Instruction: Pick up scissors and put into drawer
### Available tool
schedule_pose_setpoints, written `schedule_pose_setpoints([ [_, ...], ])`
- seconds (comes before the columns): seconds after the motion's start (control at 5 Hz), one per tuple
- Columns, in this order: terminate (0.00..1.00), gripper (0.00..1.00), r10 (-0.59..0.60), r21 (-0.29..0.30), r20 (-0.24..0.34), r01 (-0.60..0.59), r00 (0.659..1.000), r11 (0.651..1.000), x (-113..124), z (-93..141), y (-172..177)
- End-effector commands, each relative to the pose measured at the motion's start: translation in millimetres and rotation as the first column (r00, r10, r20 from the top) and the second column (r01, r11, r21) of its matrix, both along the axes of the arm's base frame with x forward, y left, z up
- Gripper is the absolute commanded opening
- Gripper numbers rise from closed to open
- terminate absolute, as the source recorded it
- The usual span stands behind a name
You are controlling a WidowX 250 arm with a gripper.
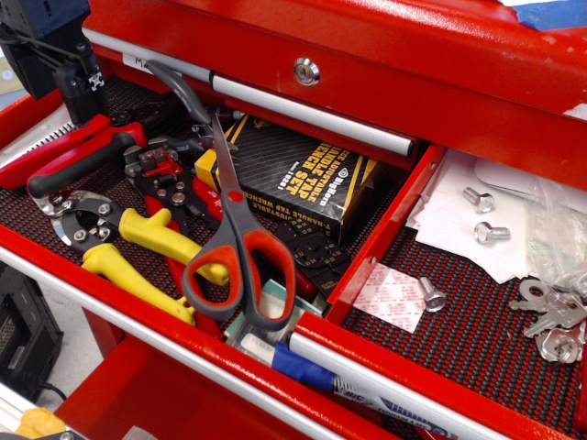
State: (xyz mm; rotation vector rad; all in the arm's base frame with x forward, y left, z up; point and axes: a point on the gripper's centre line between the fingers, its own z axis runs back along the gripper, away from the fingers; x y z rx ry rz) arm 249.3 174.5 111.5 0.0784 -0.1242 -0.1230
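Observation:
The scissors [231, 203] lie in the left section of the open red tool chest, on top of other tools. Their grey, red-lined loop handles [240, 275] point to the front and the steel blades point to the back left. The drawer [477, 353] with black ribbed liner is to the right of a red divider [381, 240]; it holds silver bolts [491, 232], keys [550, 316] and white papers [459, 225]. My gripper [78, 92] is a black block at the top left, above the back of the left section and well clear of the scissors. Its jaws are not distinguishable.
Yellow-handled snips [128, 252], red-handled pliers [64, 160], a wire tool [170, 179] and a black box [293, 174] crowd the left section under and beside the scissors. A closed drawer front with a lock [306, 71] overhangs the back. A blue pen [303, 367] lies at the front rim.

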Motion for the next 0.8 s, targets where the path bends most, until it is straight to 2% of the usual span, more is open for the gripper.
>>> schedule_pose_setpoints([
  [0.0,0.00,1.00,0.000,0.000,0.000,0.000,1.000,1.000,0,0,0],
  [0.2,0.00,1.00,0.247,0.041,-0.019,-0.246,0.969,0.968,7,17,-50],
  [0.4,0.00,1.00,0.480,0.078,-0.001,-0.478,0.877,0.875,19,15,-90],
  [0.6,0.00,1.00,0.617,0.126,0.051,-0.618,0.785,0.776,27,5,-111],
])
